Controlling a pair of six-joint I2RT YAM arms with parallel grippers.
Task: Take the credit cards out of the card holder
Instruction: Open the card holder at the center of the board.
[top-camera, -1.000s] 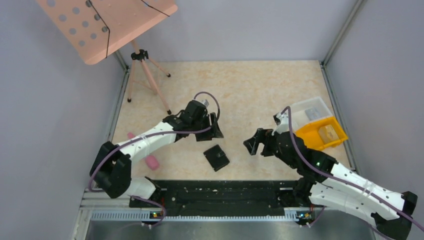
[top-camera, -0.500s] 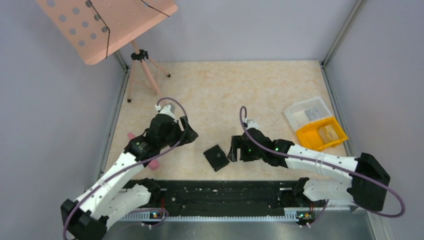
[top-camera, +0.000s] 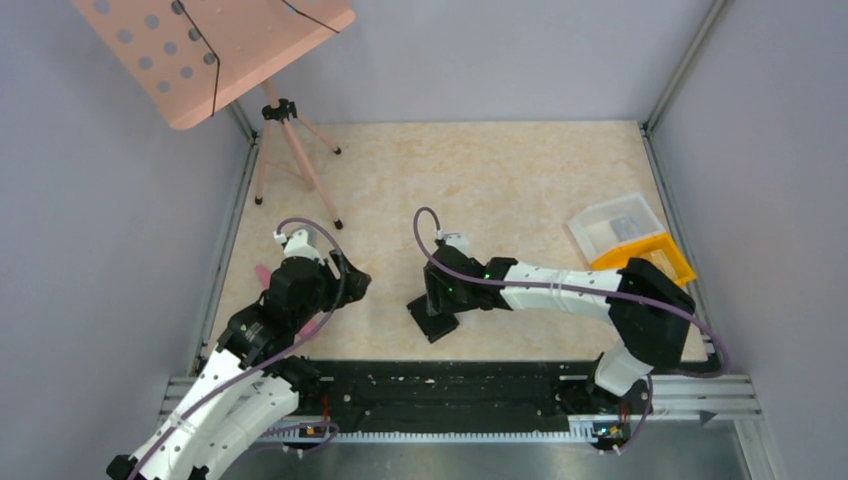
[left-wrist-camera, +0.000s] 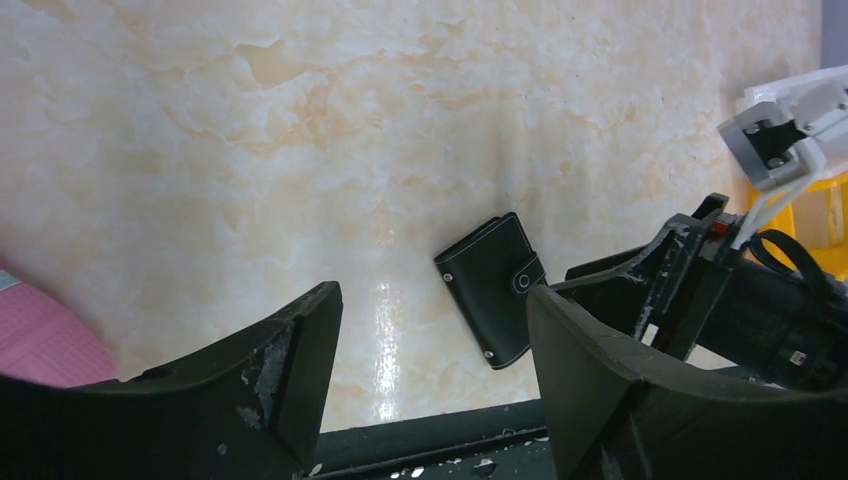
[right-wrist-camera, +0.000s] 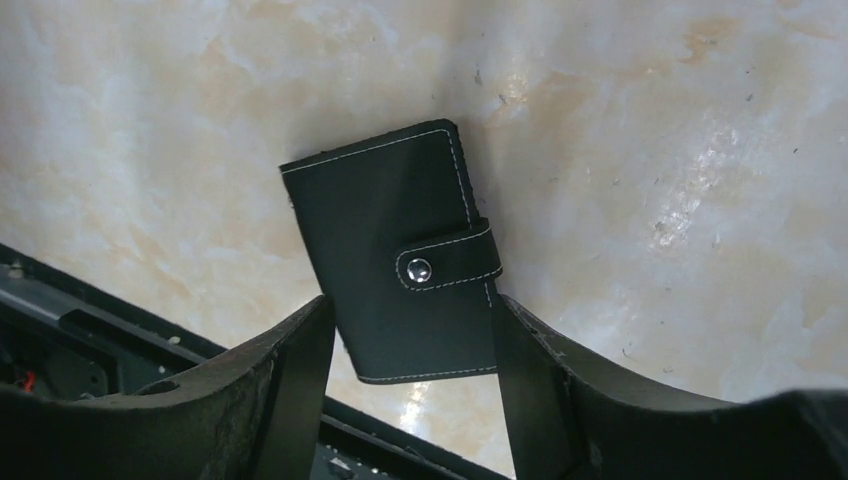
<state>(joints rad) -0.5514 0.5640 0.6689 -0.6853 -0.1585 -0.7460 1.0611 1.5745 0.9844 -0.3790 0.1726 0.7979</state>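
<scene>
The card holder (right-wrist-camera: 390, 250), straddled at the near edge of the worktop (top-camera: 520, 180).
It is flanked by the spread right tool (right-wrist-camera: 410, 310); the left tool (left-wrist-camera: 430, 300) is held spread, apart.

card holder (right-wrist-camera: 395, 260): 1 | yellow bin (top-camera: 603, 264): 1 | clear tray (top-camera: 598, 216): 1 | pink stand (top-camera: 215, 55): 1

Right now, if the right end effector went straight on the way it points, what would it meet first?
Most likely the card holder. It lies closed on the table, straight ahead of the open right end effector. I cannot judge the gap between them.
</scene>
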